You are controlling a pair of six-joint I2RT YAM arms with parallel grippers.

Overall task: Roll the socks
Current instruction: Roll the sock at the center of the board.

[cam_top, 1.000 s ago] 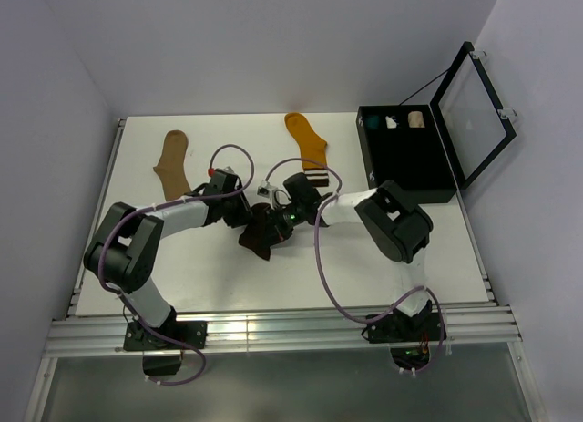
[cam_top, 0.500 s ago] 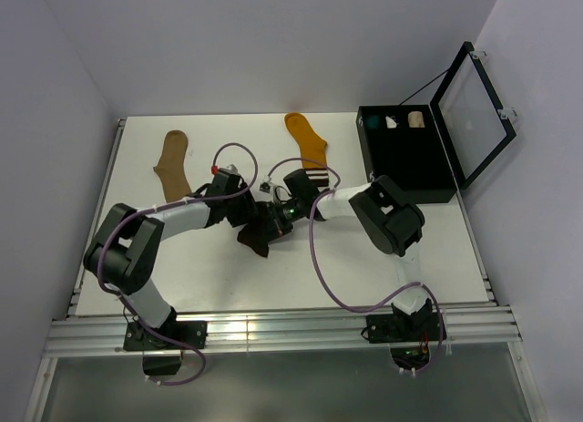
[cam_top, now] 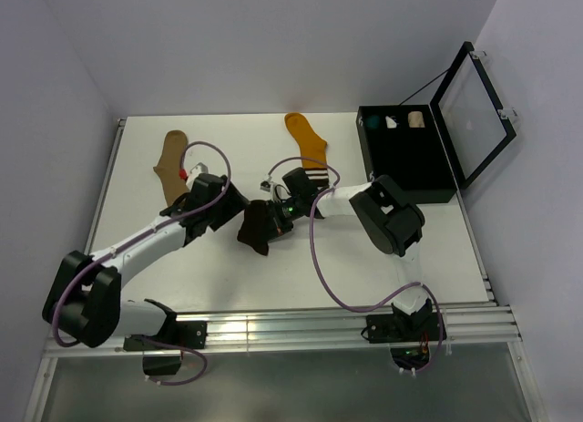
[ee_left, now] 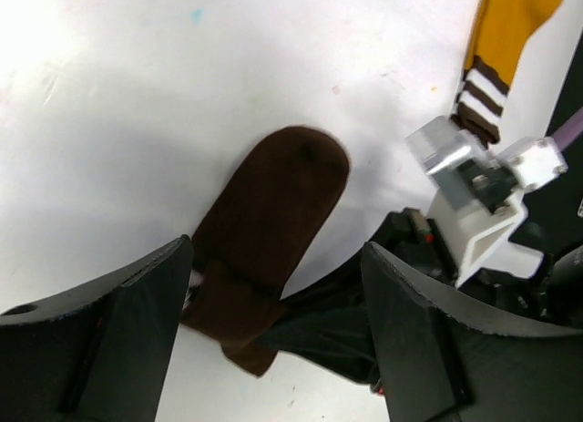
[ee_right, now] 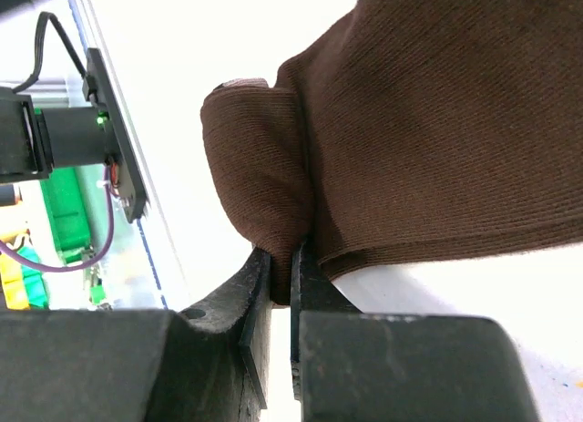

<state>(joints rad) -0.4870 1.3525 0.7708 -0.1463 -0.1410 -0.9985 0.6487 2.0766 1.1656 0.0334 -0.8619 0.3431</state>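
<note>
Pinching a folded edge of the brown sock (cam_top: 255,232) with the right fingers (ee_right: 260,290) closed tight on it, probably to keep the fold from springing open, in the middle of the desk (cam_top: 364,249) near the orange sock (cam_top: 308,141) and its striped cuff. Hovering beside it with the left fingers (cam_top: 228,203) spread wide and empty, likely free to re-grip. Reaching in low from both sides, with the left arm (cam_top: 137,244) bent sharply at the elbow and the right arm (cam_top: 387,217) folded back toward centre.
</note>
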